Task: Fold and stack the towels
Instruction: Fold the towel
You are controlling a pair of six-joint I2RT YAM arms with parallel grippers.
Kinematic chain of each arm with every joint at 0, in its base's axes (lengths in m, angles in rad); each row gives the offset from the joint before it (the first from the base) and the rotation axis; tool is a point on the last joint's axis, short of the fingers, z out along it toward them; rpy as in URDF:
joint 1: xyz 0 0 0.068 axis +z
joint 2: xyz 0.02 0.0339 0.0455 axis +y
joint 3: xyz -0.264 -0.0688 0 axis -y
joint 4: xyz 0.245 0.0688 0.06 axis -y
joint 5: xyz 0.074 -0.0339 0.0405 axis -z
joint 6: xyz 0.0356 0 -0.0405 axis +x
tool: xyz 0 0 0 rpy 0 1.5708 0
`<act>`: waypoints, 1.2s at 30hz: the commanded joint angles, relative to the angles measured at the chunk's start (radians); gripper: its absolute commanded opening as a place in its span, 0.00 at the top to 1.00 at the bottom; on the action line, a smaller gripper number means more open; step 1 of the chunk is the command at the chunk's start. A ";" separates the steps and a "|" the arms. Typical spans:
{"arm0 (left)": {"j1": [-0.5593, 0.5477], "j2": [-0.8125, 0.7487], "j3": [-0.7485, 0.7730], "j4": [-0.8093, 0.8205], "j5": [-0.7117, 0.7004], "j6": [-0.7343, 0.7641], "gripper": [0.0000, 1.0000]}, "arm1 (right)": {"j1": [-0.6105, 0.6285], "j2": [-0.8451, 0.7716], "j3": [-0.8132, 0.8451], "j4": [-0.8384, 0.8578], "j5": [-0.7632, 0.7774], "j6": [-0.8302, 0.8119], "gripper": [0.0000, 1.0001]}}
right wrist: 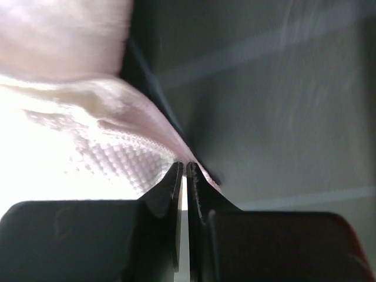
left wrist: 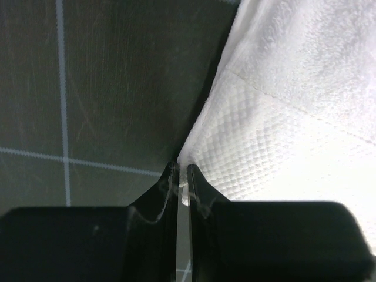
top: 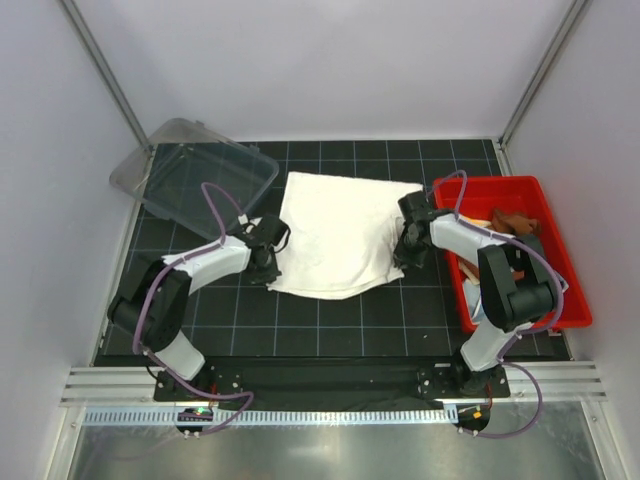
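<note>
Top external view: the red bin [top: 556,322], just right of our right hand [top: 408,256], holds a brown towel [top: 515,222] and more we cannot identify; the clear tub [top: 200,165] sits beyond our left hand [top: 269,266]. We see both hands well apart, each pinching one side edge of the white towel [top: 340,235], which lies spread between them on the bench [top: 300,322].

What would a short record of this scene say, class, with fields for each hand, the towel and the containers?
white towel: spread on the black grid mat, between the arms
left hand: shut on the towel's left edge
right hand: shut on the towel's right edge
red bin: at the right, holds a brown towel
clear container: far left corner
</note>
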 commanded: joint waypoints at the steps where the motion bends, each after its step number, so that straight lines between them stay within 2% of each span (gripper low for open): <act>1: 0.005 0.076 0.034 0.050 -0.005 0.001 1.00 | -0.105 0.071 0.054 0.056 0.144 -0.120 0.99; 3: 0.005 0.096 0.050 0.071 0.015 0.001 1.00 | -0.155 0.082 0.077 0.077 0.118 -0.165 0.99; 7: 0.005 0.165 0.096 0.089 0.049 -0.001 1.00 | -0.179 0.137 0.158 0.044 0.083 -0.208 0.99; 10: 0.006 0.165 0.107 0.070 0.049 0.004 1.00 | -0.179 0.090 0.184 -0.054 0.090 -0.191 0.99; 14: 0.006 0.101 0.117 0.043 0.012 0.016 1.00 | -0.180 0.000 0.282 -0.264 0.141 -0.198 0.99; 17: 0.006 0.079 0.149 -0.002 0.002 0.025 1.00 | -0.179 -0.025 0.343 -0.341 0.121 -0.212 0.99; 23: 0.006 0.031 0.157 -0.053 -0.041 0.039 1.00 | -0.177 -0.125 0.354 -0.409 0.104 -0.212 0.99; 24: 0.005 0.018 0.153 -0.057 -0.041 0.041 1.00 | -0.179 -0.152 0.348 -0.411 0.092 -0.212 0.99; 26: 0.006 0.007 0.134 -0.056 -0.060 0.041 1.00 | -0.179 -0.197 0.246 -0.380 0.092 -0.188 0.99; 27: 0.006 0.005 0.115 -0.057 -0.070 0.036 1.00 | -0.177 -0.259 0.130 -0.357 0.098 -0.165 0.99; 31: 0.006 -0.001 0.055 -0.034 -0.061 0.031 1.00 | -0.177 -0.327 -0.043 -0.225 0.080 -0.123 0.99; 36: 0.008 0.018 0.067 -0.031 -0.058 0.039 1.00 | -0.177 -0.304 -0.068 -0.182 0.080 -0.137 0.99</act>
